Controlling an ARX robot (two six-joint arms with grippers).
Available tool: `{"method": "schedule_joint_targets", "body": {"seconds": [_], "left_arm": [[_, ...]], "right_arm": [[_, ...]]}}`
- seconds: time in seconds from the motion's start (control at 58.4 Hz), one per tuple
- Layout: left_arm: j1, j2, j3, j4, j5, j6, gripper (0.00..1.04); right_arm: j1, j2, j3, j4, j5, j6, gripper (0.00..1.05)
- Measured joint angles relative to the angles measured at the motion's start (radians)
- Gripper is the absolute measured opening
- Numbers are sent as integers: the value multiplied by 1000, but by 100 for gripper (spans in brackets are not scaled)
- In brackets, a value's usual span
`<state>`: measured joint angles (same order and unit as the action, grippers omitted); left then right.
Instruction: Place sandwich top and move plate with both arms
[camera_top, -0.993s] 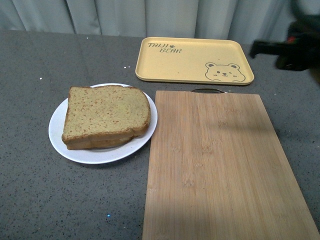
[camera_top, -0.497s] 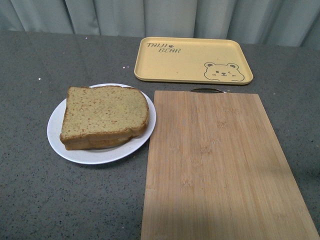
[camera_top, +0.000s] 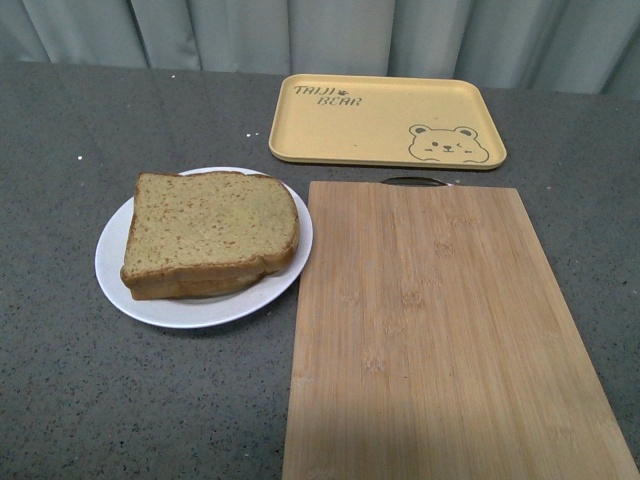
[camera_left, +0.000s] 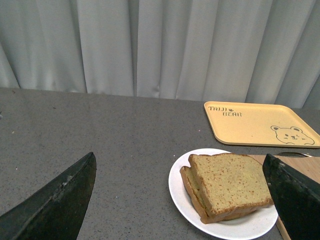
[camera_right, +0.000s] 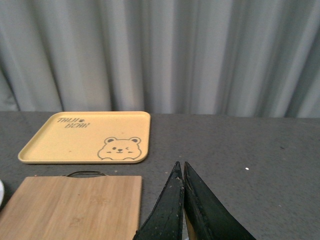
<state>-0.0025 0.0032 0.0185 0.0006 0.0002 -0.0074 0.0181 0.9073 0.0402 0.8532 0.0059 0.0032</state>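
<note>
Front view. You see neither arm here. The sandwich top (camera_top: 212, 225) lies flat on a lower slice on the plate (camera_top: 200, 312), edges roughly matched. The plate's rim meets or nearly meets the cutting board (camera_top: 440, 330), and the yellow tray (camera_top: 385, 120) sits beyond the board. Judgement: the placing step looks done, and the two-arm plate move is not yet begun.

Left wrist view. The left gripper (camera_left: 179, 156) is spread wide with nothing between its fingers. The plate with the stacked bread sits ahead of it, nearer one finger than the other, untouched.

Right wrist view. The right gripper (camera_right: 181, 165) has its fingers pressed together and holds nothing. The board lies just ahead of and below its tips, the tray farther ahead. Only a white sliver, probably the plate, shows well off to one side.

Next move, as you would plan it: part the right fingers, bring each claw to an opposite side of the rim, pinch the thin lip clear of the bread, and lift level and together.
</note>
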Motion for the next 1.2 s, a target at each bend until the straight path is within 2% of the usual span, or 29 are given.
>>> {"method": "schedule_joint_targets", "body": {"seconds": [0.548, 0.959, 1.199], "left_arm": [[0, 0, 0, 0, 0, 0, 98], [0, 0, 0, 0, 0, 0, 98], [0, 0, 0, 0, 0, 0, 98]], "right_arm": [[-16, -411, -36, -362, -5, 0, 1], [-16, -633, -36, -576, -5, 0, 1], [-16, -705, -36, -646, -5, 0, 1]]}}
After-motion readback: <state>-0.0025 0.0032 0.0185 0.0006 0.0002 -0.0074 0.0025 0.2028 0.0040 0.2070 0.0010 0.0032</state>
